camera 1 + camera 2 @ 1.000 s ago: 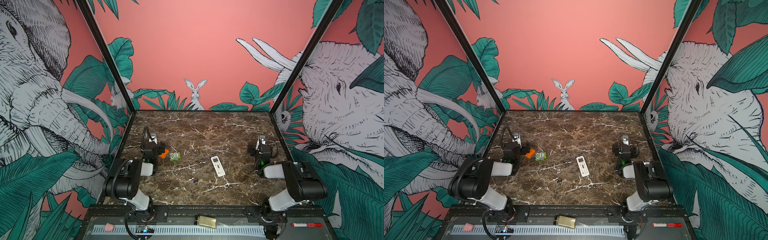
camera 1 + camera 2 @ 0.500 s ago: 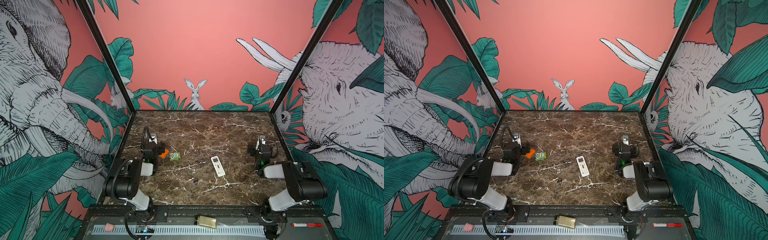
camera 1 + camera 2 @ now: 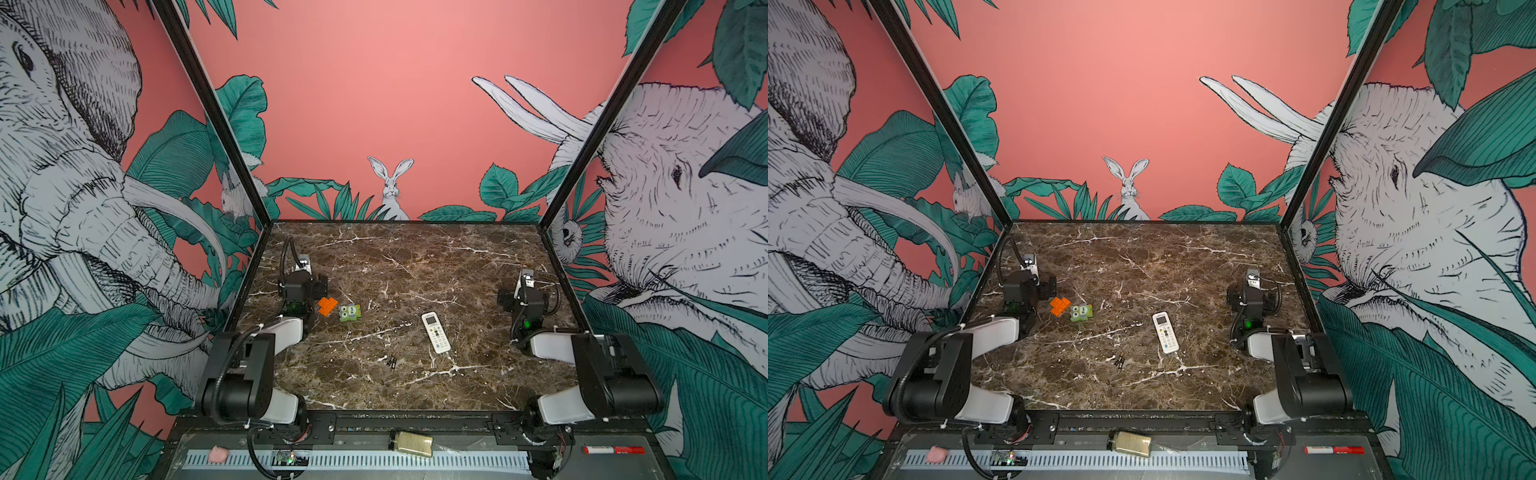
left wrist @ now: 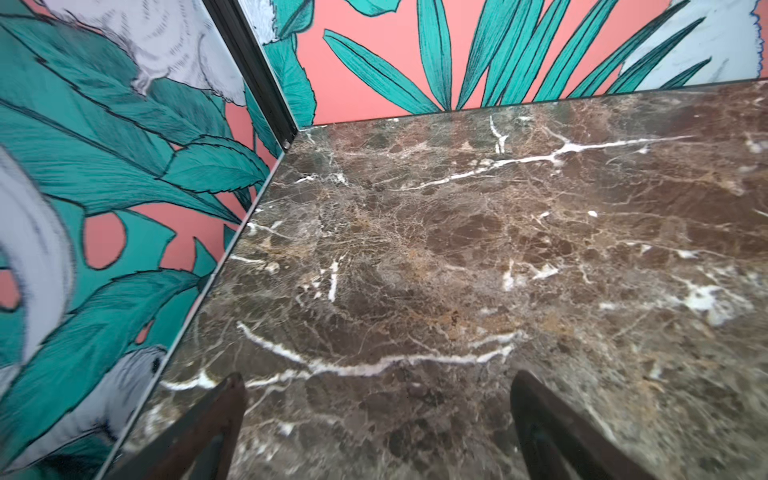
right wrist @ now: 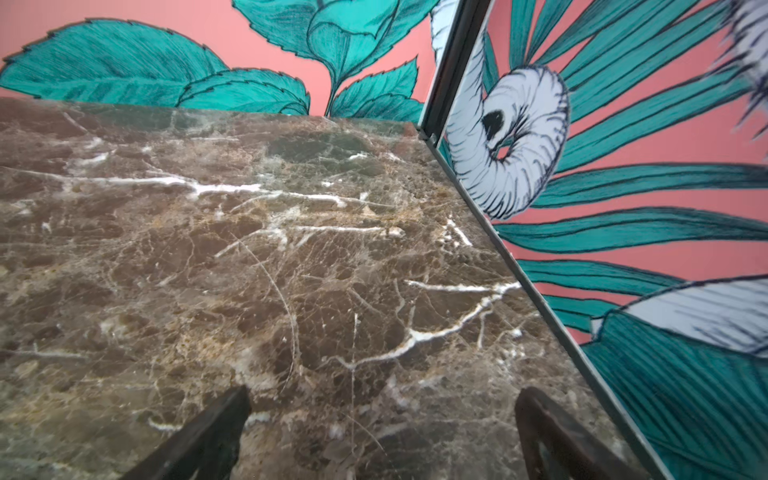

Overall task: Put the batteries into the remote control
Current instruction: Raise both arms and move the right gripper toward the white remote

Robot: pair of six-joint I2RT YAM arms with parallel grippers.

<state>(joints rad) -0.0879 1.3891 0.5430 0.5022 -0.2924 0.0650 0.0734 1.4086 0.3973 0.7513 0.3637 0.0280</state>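
Nearest the front, the batteries (image 3: 391,360) lie side by side on the marble table (image 3: 415,257). The remote control (image 3: 435,332) lies just beyond them, buttons up, so its back faces down. Farther back, the left gripper (image 4: 374,386) and right gripper (image 5: 380,399) hang empty, jaws spread wide, well apart from both; only the arms have shifted over the last second, so loading looks not yet begun, and the remote likely needs flipping first.

A dark brown marble surface (image 3: 415,257) veined in white sits boxed by salmon-pink walls (image 3: 374,104). A painted white rabbit (image 3: 390,187) stands mid back wall; green leaves (image 3: 316,195) spread either side of the rabbit, and grey elephants (image 3: 83,216) fill both side walls.
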